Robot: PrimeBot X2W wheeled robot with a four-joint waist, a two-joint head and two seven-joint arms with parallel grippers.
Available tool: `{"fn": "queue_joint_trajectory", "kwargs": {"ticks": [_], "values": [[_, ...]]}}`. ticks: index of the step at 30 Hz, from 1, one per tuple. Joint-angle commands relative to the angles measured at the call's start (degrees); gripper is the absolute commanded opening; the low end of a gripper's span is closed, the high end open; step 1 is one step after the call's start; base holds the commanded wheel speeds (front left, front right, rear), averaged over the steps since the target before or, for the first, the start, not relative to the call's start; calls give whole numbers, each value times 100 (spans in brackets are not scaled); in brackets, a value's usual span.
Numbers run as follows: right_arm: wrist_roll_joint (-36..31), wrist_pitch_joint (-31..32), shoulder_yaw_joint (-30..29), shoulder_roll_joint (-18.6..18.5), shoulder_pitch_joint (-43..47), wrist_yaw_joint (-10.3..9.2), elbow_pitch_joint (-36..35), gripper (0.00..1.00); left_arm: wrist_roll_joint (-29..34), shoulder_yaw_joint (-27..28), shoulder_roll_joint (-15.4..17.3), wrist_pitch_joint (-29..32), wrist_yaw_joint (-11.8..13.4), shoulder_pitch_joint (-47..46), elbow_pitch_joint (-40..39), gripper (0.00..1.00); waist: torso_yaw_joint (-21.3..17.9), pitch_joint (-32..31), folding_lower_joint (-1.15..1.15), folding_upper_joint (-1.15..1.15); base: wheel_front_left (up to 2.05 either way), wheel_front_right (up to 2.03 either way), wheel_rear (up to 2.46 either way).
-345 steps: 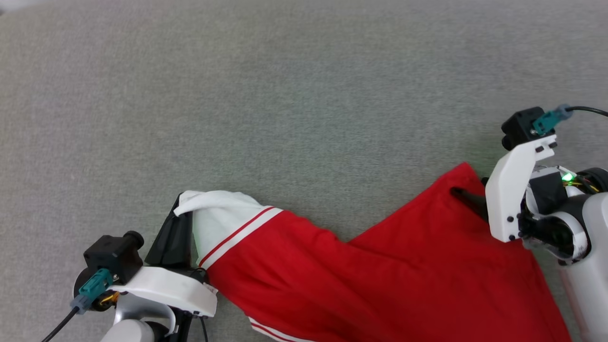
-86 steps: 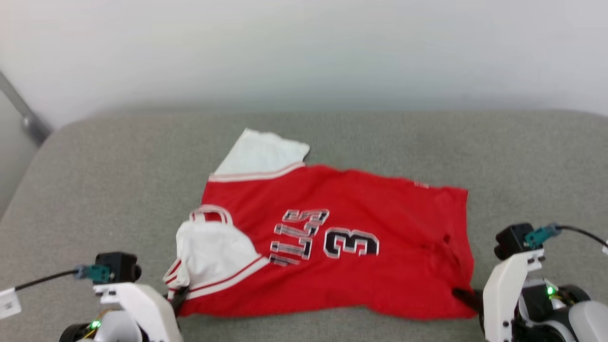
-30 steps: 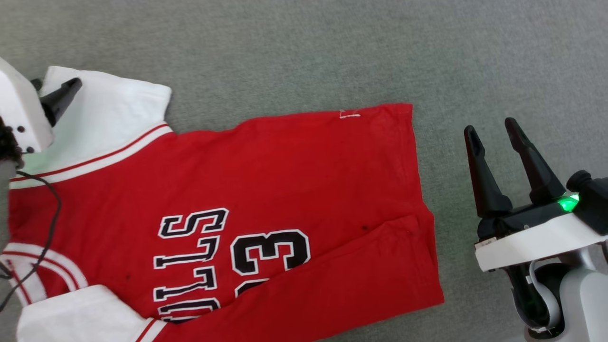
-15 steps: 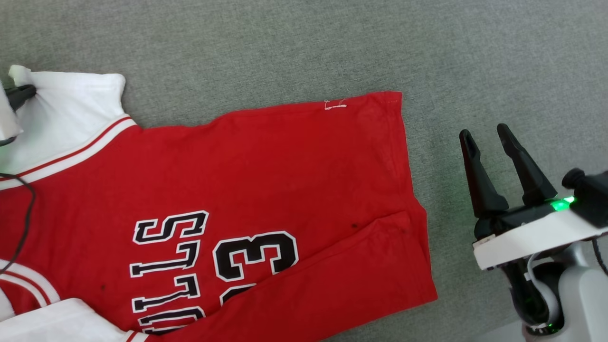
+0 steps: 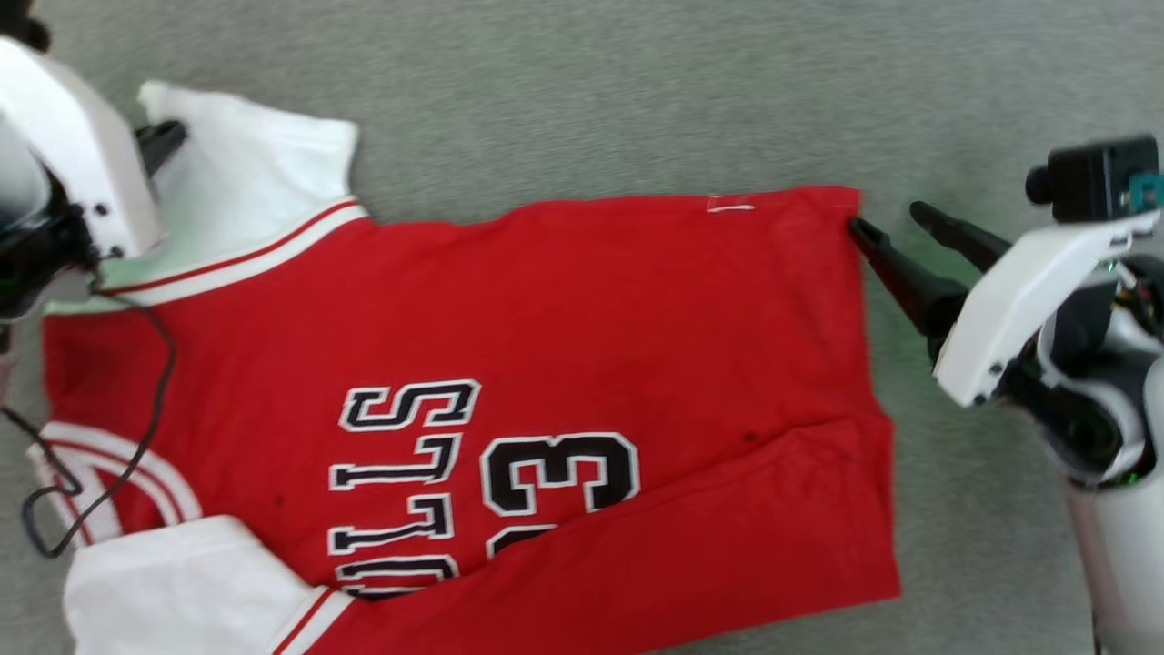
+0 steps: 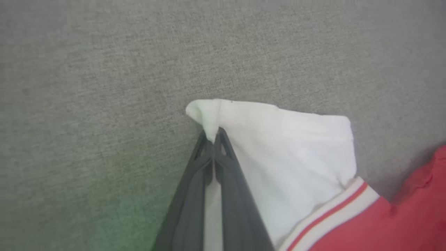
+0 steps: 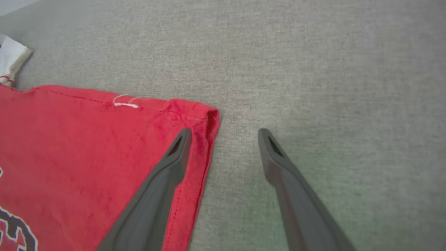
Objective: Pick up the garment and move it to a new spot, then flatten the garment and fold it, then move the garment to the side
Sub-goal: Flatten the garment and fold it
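Note:
The garment (image 5: 546,346) is a red jersey with white sleeves and a black "BULLS 23" print, lying spread on the grey cushion, collar to the left. Its near side is folded up over the print's bottom. My left gripper (image 5: 177,136) is shut on the far corner of the upper white sleeve (image 6: 278,146), whose tip sticks out past the pinched fingertips (image 6: 214,139). My right gripper (image 5: 887,218) stands open at the garment's far right hem corner (image 7: 205,118). One finger lies over the red cloth; the other is over bare cushion.
The grey fabric cushion (image 5: 582,91) stretches beyond the garment on the far side and to the right. A thin black cable (image 5: 136,400) from my left arm hangs over the garment's left shoulder. The second white sleeve (image 5: 173,591) lies at the lower left.
The left gripper has closed on the white sleeve corner. The right gripper has swung in from the right to straddle the far hem corner. The head camera has shifted.

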Motion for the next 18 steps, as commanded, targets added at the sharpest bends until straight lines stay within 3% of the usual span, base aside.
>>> {"fn": "queue_joint_trajectory", "kwargs": {"ticks": [1,8,9,11,18], "values": [[25,419,-6,-64,-326,0,124,100,114,-48,-87,-136,-64,-164,-156,0,332,132,-1,0,0,0,0],[-123,1927,118,-87,-714,-1,836,100,391,-162,-229,-535,-131,-268,-567,0,761,313,-1,0,0,0,0],[-156,2110,152,-76,-706,-2,916,70,410,-164,-239,-589,-141,-240,-609,0,795,318,-1,0,0,0,0],[-154,2398,174,-32,-658,-1,1020,0,440,-179,-252,-664,-151,-173,-666,0,862,309,-1,0,0,0,0],[-314,2508,56,-121,-664,0,713,0,457,-175,-278,-914,-154,61,-714,0,976,121,-1,0,0,0,0]]}}
